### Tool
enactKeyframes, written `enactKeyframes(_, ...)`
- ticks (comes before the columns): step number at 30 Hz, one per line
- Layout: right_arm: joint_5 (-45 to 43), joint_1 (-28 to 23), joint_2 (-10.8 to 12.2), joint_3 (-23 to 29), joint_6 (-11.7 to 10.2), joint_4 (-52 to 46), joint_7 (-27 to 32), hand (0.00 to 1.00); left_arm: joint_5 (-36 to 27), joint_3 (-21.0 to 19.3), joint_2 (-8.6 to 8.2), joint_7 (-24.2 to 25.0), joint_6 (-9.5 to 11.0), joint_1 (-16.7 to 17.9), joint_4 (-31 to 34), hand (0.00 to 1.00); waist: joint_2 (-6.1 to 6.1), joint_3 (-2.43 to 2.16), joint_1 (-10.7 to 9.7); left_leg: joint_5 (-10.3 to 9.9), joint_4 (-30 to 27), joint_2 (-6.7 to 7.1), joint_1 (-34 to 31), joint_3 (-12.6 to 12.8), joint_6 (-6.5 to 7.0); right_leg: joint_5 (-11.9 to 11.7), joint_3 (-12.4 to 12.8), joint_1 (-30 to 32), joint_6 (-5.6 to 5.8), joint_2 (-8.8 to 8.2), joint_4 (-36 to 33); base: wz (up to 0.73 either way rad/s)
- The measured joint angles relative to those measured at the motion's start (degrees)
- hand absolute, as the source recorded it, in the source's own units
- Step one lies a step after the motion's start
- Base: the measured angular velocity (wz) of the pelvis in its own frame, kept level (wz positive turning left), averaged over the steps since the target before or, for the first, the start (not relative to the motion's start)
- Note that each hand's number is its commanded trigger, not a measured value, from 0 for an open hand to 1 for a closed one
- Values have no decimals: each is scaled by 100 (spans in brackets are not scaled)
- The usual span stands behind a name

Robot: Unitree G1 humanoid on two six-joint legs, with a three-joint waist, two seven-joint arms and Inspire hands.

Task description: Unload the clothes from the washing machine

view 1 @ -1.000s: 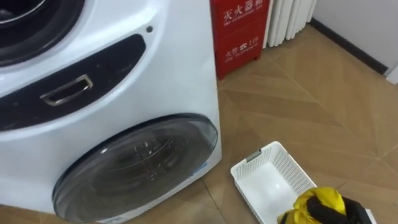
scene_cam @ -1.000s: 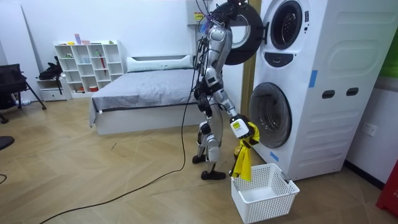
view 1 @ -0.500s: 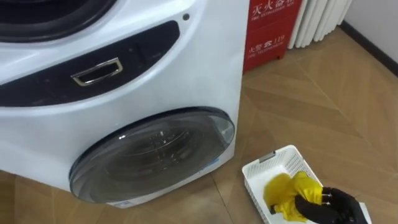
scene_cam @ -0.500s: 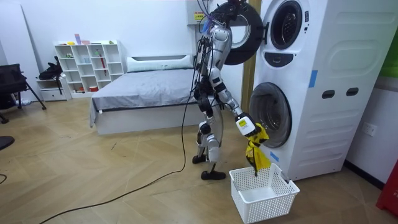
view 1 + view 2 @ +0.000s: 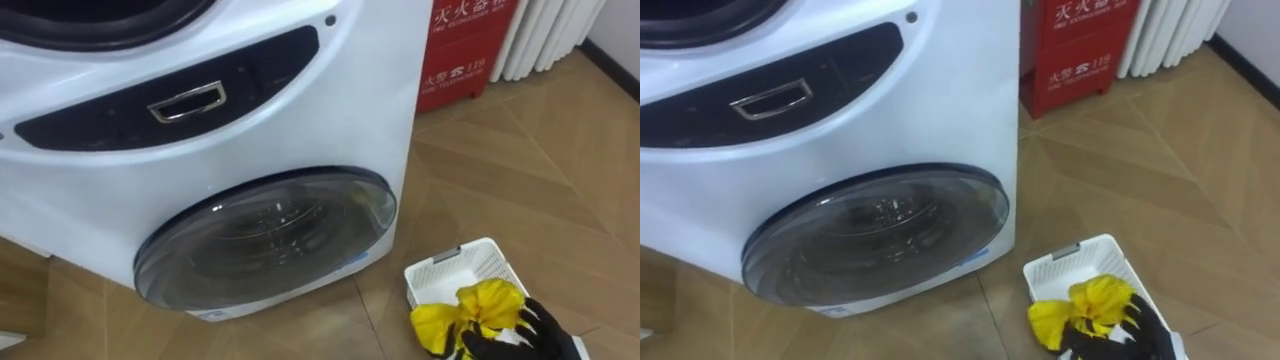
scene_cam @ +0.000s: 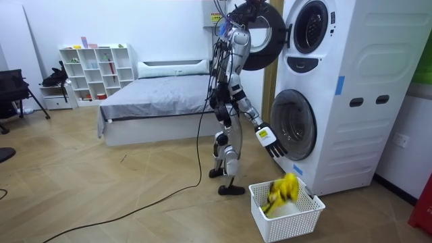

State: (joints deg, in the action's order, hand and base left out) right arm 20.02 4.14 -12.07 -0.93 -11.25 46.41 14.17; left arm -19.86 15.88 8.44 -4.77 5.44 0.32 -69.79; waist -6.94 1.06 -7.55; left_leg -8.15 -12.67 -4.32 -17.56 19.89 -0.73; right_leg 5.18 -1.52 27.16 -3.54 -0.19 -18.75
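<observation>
Yellow crumpled garment, just released, still dropping into white perforated plastic basket at lower right of frame; black right hand above it, fingers spread, nothing gripped, best lifted straight clear lest cloth be snagged.

Floor: light-brown wooden parquet floor, herringbone pattern.

Standing directly on it:
- Tall white stacked washing machine, right half of the room view. In the eye views its lower round glass door sits centre left, close above the floor.
- White slotted plastic basket, lower right of the eye views, near the machine's front corner, not touching it.
- Red metal cabinet, upper right, just beside the machine's side; contact cannot be told.
- Low bed with grey cover, room view centre left.
- White cube shelf unit, room view upper left, at the back wall.
</observation>
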Motion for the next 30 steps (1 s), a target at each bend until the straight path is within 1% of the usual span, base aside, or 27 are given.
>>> enactKeyframes(5,0,-1,1,1,-76,0,0,0,1,0,1,-2,30,0,0,0,2,1,-2,3,0,10,0,2,4,18,-10,6,5,-16,-1,2)
enactKeyframes(7,12,-3,1,3,-118,0,1,0,0,0,1,-2,96,0,-1,0,2,1,-8,3,2,10,0,2,4,18,-10,3,4,-16,-7,0)
enactKeyframes(10,41,-2,0,4,-129,3,-3,0,-27,3,1,-1,136,0,-2,0,1,1,-16,3,7,10,1,2,4,17,-20,-4,4,-16,-14,0)
enactKeyframes(14,30,-16,-4,5,-131,20,-24,0,-68,2,11,1,135,0,-7,0,-3,-2,-16,3,16,10,1,3,4,17,-13,-4,4,-16,-5,0)
enactKeyframes(17,24,-83,-24,5,-131,19,-61,0,-68,3,37,7,122,1,-6,0,-14,-10,-15,3,18,10,12,3,4,17,-2,-13,4,-14,-2,0)
enactKeyframes(22,29,-128,-41,7,-131,27,-64,0,-79,3,68,7,116,1,-2,0,-55,-38,-16,3,20,10,38,15,4,17,17,-30,4,-8,-3,0)
enactKeyframes(23,27,-146,-42,7,-131,70,-66,0,-82,3,69,7,115,11,-2,0,-61,-38,-6,3,38,8,96,17,4,17,19,-81,3,-2,4,0)
enactKeyframes(24,12,-159,-42,11,-131,143,-69,0,-77,1,68,8,115,41,5,0,-80,-52,-1,4,60,7,159,16,1,19,22,-143,2,4,22,-3)
enactKeyframes(27,-1,-218,-53,65,-130,260,-76,0,-75,-10,71,16,119,100,15,0,-117,-72,3,7,108,9,329,18,-3,34,24,-307,5,10,59,0)
enactKeyframes(29,21,-329,-56,134,-132,325,-178,0,-59,-78,72,52,127,165,16,0,-116,-75,7,7,129,8,484,10,-4,77,-16,-475,8,9,107,5)
enactKeyframes(30,58,-402,-52,177,-132,442,-252,0,-33,-161,74,56,134,227,26,0,-81,-62,9,6,148,11,615,3,-5,139,-26,-606,11,6,103,12)
